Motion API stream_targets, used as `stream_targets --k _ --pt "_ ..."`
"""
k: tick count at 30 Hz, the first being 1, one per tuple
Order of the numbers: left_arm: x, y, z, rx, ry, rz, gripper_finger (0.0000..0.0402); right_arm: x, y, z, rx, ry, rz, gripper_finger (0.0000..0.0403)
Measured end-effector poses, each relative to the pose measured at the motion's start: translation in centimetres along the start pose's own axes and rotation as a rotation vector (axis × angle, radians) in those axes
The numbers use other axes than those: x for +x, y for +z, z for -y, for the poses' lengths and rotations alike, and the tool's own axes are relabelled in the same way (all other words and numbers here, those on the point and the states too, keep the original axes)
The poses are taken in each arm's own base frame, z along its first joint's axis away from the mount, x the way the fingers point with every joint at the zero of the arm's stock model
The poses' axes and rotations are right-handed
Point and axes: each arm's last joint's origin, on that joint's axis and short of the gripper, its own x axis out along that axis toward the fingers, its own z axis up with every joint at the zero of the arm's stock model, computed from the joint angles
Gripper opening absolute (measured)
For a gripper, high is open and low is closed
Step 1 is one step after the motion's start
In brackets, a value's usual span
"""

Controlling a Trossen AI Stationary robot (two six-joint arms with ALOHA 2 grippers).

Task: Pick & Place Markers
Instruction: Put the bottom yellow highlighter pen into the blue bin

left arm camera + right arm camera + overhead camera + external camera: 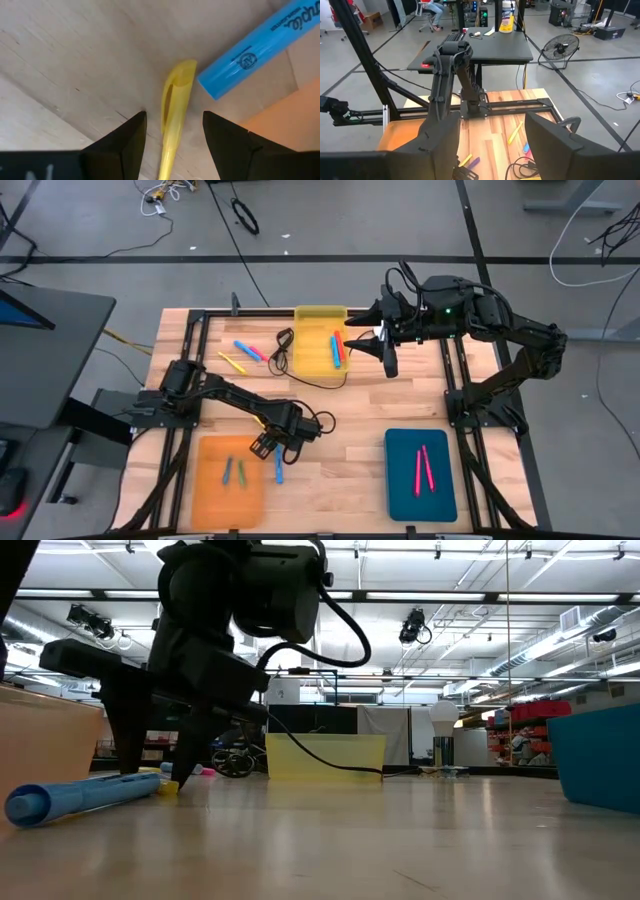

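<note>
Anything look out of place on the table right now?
Yes. A thin black cable trails loose from the yellow bin across the wooden table, among the loose markers. The open left gripper straddles a yellow marker lying beside a blue marker, outside the orange tray.

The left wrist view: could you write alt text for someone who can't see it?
Two dark gripper fingers stand open on either side of a yellow marker lying on the pale wooden table. The end of a blue marker lies just beside the yellow one's tip.
</note>
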Motion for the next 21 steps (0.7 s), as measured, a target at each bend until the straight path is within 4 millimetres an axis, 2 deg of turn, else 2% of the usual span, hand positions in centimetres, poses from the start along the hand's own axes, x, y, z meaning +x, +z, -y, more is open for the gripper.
stream_targets --k 7,17,21 --pt "0.01 0.03 -0.1 0.0 0.002 0.007 0.0186 0.0 0.0 0.0 -0.007 0.0 0.0 0.0223" --pt "0.0 0.19 -0.2 0.005 0.013 0.023 0.0074 -0.01 0.02 0.01 -0.017 -0.001 0.001 0.0223" --pt "-0.02 0.22 -0.21 0.005 0.015 0.026 0.0048 0.0 0.01 0.0 -0.018 -0.001 0.001 0.0223"
